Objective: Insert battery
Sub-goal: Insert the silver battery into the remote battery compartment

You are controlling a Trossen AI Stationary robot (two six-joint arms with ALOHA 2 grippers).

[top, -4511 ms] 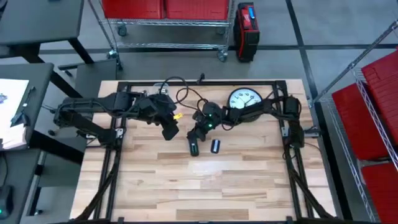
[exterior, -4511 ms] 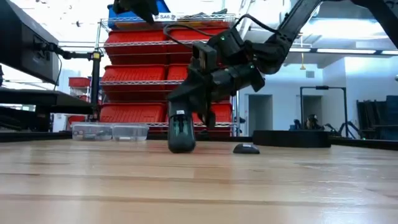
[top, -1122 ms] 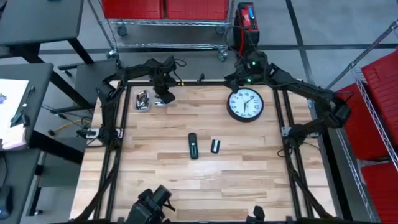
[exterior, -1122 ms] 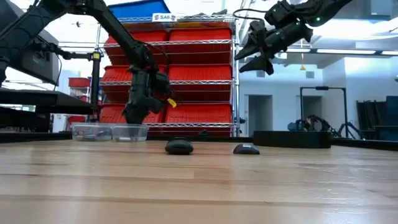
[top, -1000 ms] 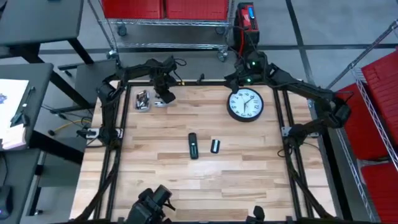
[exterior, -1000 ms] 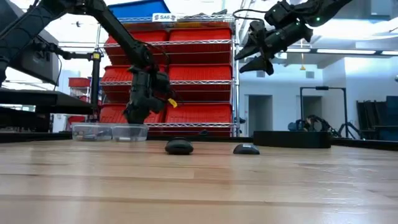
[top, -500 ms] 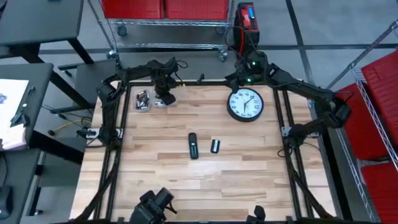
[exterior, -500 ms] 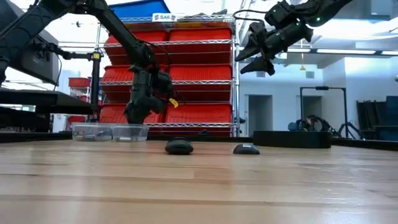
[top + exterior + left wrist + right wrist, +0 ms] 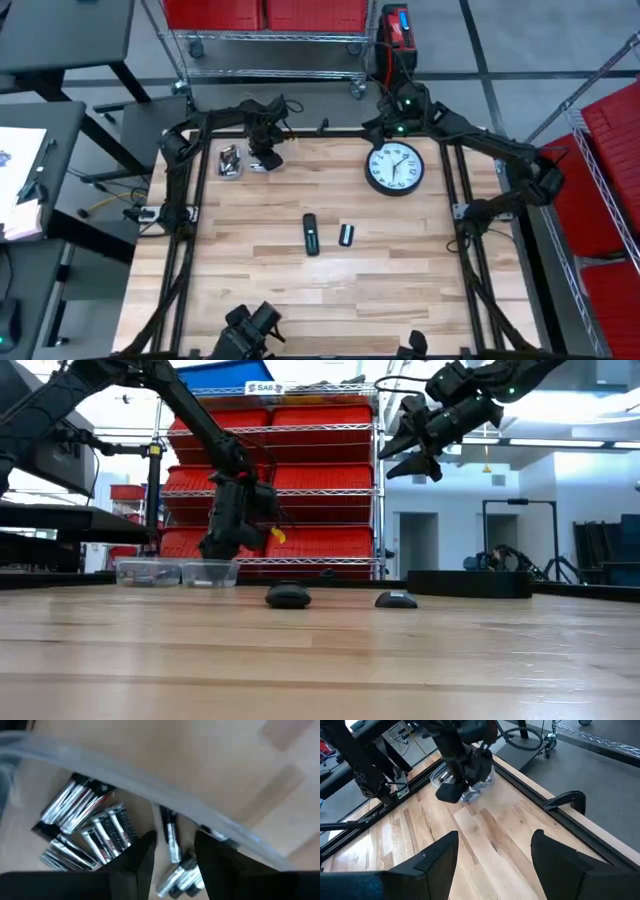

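Step in hand: battery pick-up. The left gripper [image 9: 172,851] hangs over the clear tray [image 9: 231,160] at the worktop's far left corner, fingers parted, holding nothing. The batteries [image 9: 92,827], silvery cylinders, lie loose inside. Next: descend and close on one, probably the single battery [image 9: 171,838] between the fingers. The right gripper [image 9: 412,435], open and empty, waits high above the far edge.

Loose silver-and-black batteries [image 9: 100,827] lie heaped in a clear plastic tray [image 9: 243,161], directly beneath the left gripper's [image 9: 174,851] parted fingers.
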